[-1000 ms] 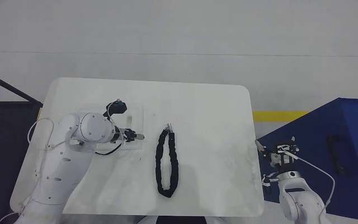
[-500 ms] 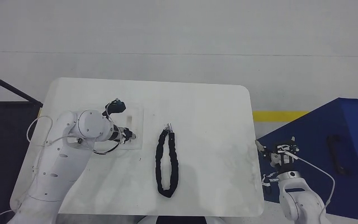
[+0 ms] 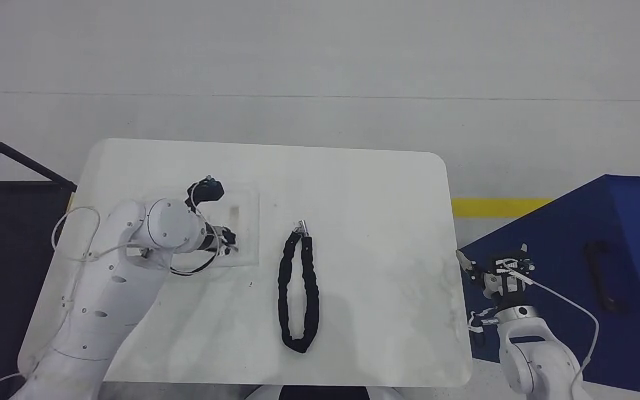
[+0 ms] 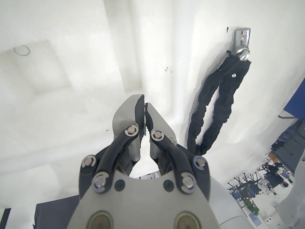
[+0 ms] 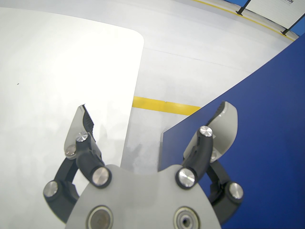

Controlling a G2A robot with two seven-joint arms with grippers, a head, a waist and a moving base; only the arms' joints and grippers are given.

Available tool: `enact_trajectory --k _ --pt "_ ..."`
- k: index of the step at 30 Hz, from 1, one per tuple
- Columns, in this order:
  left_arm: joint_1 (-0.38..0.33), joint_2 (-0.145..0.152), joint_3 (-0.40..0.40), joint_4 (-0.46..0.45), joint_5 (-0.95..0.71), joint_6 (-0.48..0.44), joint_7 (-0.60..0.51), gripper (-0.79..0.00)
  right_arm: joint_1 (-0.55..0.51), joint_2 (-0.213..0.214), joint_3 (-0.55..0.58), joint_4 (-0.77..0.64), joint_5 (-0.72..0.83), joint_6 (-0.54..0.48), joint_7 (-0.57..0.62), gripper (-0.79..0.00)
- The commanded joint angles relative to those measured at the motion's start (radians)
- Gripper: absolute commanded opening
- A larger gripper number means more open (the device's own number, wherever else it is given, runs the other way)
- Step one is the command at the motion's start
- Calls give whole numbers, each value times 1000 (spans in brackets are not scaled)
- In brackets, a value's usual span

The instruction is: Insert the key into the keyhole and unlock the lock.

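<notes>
Left gripper (image 4: pixel 144 103) is pinched shut on the key (image 4: pixel 145 120), a thin metal sliver between the pads, over the tray (image 3: pixel 245 205). The lock (image 3: pixel 298 295), a black-sleeved chain loop, lies mid-table (image 3: pixel 380 200) near the tray. Right gripper (image 5: pixel 152 106) is wide open with nothing in it, at the table's right edge by a blue panel (image 5: pixel 262 96). White board (image 5: pixel 274 1) behind carries small print.

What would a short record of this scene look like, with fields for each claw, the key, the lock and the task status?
left claw: shut on the key, above the white tray
key: thin metal piece clamped between the pads, not inserted yet
chain lock: black sleeved loop lying flat on the table, apart from the left claw
metal lock body: at the loop's end away from the robot
right claw: open, empty, at the table's edge
task status: key held; insertion and unlocking not done
</notes>
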Motion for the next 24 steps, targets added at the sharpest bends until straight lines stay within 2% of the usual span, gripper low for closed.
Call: enact_trajectory --k 1,6,10,13,17,20,24 --pt "15 6 -16 -22 3 0 0 -785 0 0 0 0 0 0 0 0" --pt "75 27 -95 -123 26 5 5 -785 0 0 0 0 0 0 0 0" --pt "139 46 -203 -208 -19 -3 -3 -785 0 0 0 0 0 0 0 0" --pt "182 57 -295 -239 -82 26 26 -785 0 0 0 0 0 0 0 0" --pt "226 67 -461 -232 -427 10 11 -785 0 0 0 0 0 0 0 0" --pt "238 76 -597 -134 -748 -72 -67 -785 0 0 0 0 0 0 0 0" --pt "273 97 -654 9 -1083 -194 -67 -785 0 0 0 0 0 0 0 0"
